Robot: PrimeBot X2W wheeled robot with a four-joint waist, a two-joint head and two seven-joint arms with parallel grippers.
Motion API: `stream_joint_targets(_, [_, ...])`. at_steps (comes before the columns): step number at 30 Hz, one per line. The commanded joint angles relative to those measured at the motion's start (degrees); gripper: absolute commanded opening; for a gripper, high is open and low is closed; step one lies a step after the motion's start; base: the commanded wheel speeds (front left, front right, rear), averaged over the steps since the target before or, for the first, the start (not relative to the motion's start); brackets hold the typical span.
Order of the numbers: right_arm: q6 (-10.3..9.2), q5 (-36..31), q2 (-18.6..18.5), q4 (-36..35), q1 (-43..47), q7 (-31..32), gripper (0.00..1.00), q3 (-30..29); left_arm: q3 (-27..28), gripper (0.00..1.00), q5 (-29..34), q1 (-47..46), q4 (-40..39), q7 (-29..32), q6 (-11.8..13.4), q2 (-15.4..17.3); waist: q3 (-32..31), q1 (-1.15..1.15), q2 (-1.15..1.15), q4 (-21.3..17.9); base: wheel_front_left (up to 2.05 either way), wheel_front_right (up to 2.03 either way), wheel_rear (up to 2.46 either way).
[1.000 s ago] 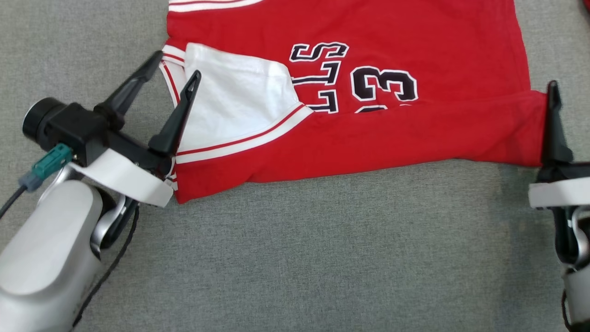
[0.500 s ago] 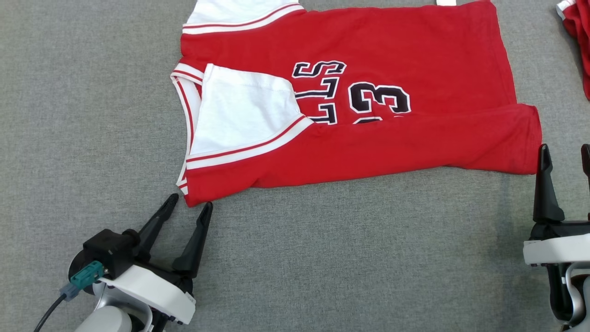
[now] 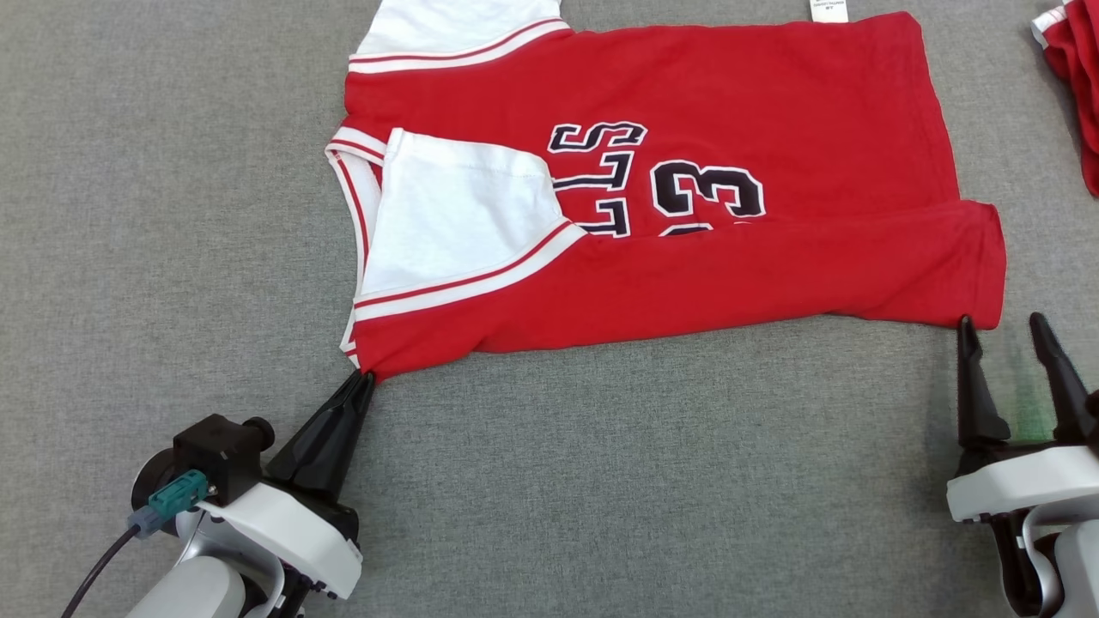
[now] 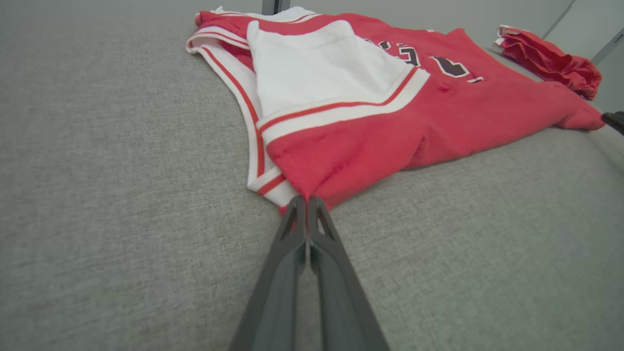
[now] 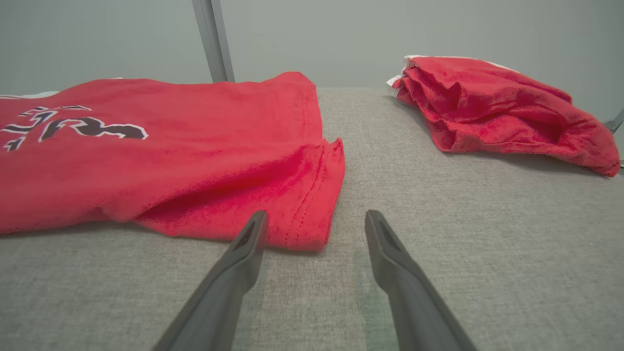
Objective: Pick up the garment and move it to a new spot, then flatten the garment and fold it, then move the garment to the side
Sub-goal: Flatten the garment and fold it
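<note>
Corner pinched: the left gripper (image 3: 366, 379) closed on the red basketball jersey (image 3: 730, 94).
Half a second before, its jaws stood spread just short of the cloth; now they were clamped on the near left corner of the part-folded garment, which lay flat on the grey counter (image 3: 601, 481). The right gripper (image 3: 1001, 321) waited released beside the near right corner, so only one side looked ready for lifting.
</note>
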Motion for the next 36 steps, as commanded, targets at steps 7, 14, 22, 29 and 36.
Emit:
stream_joint_targets(7, [-0.11, 3.9, -1.81, 7.77, -3.56, -0.05, 1.0, 3.37, 0.03, 0.0, -0.22, -0.82, 0.34, -0.11, -0.45, 1.01, -0.81, 0.0, 0.0, 0.24, 0.0, 0.0, 0.0])
stream_joint_targets(14, [-0.11, 7.91, -3.83, 12.13, -6.07, -0.04, 0.0, 8.78, 0.14, 0.0, -0.11, -1.03, -0.22, -0.18, -0.16, 1.68, -1.04, 0.0, 0.0, 0.84, 0.0, 0.0, 0.0])
stream_joint_targets(22, [-0.13, 12.59, -8.23, 9.66, -2.75, -0.04, 0.0, 12.05, 0.64, 0.0, -0.28, 0.8, -3.35, -0.35, 0.04, 3.6, -1.83, 0.0, 0.0, 1.43, 0.0, 0.0, 0.0])
stream_joint_targets(29, [-0.13, 17.99, -14.83, 4.8, 2.43, -0.05, 0.0, 15.17, 0.88, 0.0, -1.3, 7.67, -12.02, 2.44, 2.37, 8.36, -2.74, 0.0, 0.0, 0.92, 0.0, 0.0, 0.0])
stream_joint_targets(36, [-0.13, 20.71, -20.31, 0.81, 9.51, -0.05, 0.0, 16.89, 0.01, 0.0, -2.07, 16.15, -21.41, 4.78, 6.75, 11.04, -3.4, 0.0, 0.0, 1.35, 0.0, 0.0, 0.0])
